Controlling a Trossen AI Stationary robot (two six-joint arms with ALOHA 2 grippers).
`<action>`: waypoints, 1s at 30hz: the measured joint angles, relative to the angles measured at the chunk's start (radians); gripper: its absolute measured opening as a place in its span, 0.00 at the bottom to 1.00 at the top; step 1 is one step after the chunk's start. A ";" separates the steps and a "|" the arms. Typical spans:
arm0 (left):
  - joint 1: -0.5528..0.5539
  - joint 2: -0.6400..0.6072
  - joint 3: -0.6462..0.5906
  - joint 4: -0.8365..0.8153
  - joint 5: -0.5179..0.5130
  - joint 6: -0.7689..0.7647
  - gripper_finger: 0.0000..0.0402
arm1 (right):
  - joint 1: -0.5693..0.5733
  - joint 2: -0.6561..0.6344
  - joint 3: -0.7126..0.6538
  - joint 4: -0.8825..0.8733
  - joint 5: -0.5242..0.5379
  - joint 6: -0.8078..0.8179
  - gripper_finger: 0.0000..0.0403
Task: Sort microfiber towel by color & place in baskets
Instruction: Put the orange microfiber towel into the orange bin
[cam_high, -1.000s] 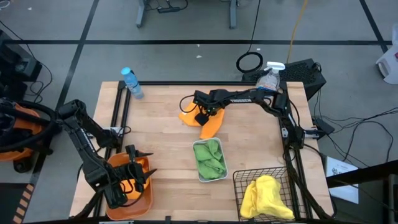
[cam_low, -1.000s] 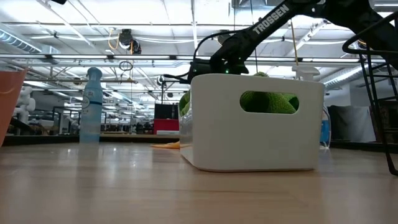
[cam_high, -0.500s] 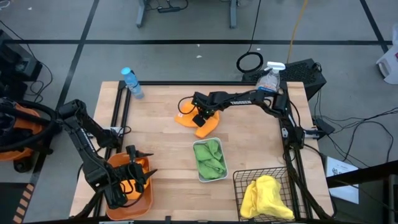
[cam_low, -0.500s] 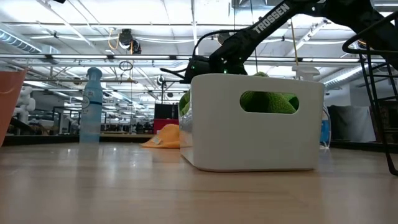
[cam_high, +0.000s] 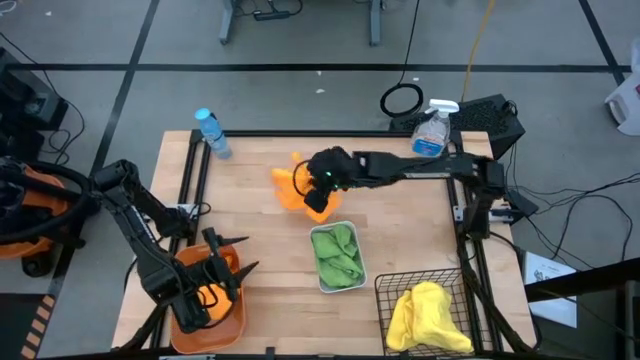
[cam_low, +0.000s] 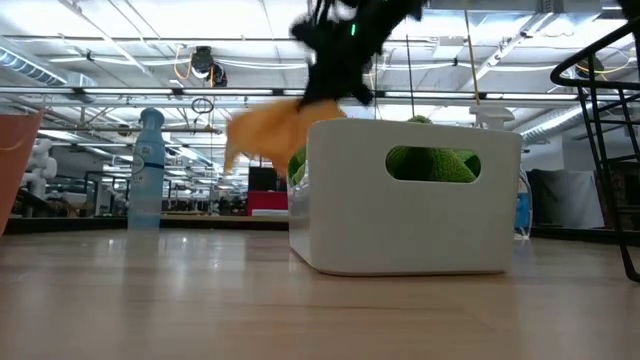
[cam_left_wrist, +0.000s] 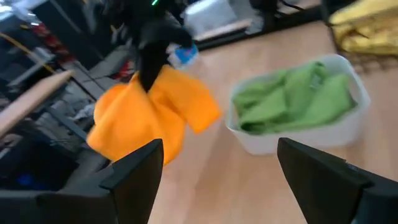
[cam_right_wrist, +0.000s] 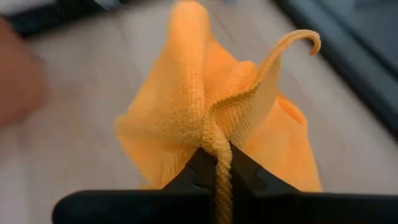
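Orange towel (cam_high: 291, 186) hangs pinched in right gripper (cam_high: 322, 178), lifted off desk, mid-desk toward far edge. Fingers clenched on bunched fold, you see it plainly in right wrist view. Green towels (cam_high: 336, 254) sit in white bin (cam_high: 322, 285), mid-desk toward near edge. Yellow towel (cam_high: 425, 312) in black wire basket (cam_high: 385, 291), near right corner. Left gripper (cam_high: 214, 268) hovers over orange tub (cam_high: 231, 320), near left corner, fingers spread, empty. Judgement: nearly done; you have orange towel left to carry to orange tub.
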 joint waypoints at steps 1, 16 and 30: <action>0.011 0.000 0.000 0.003 -0.018 0.000 0.80 | 0.024 -0.020 0.001 0.017 0.014 -0.008 0.01; 0.118 0.000 0.013 0.623 -0.066 0.627 0.80 | 0.450 -0.055 -0.036 0.151 0.557 0.016 0.01; 0.136 0.000 0.005 0.984 -0.070 0.914 0.80 | 0.662 -0.047 -0.032 0.442 0.737 -0.294 0.01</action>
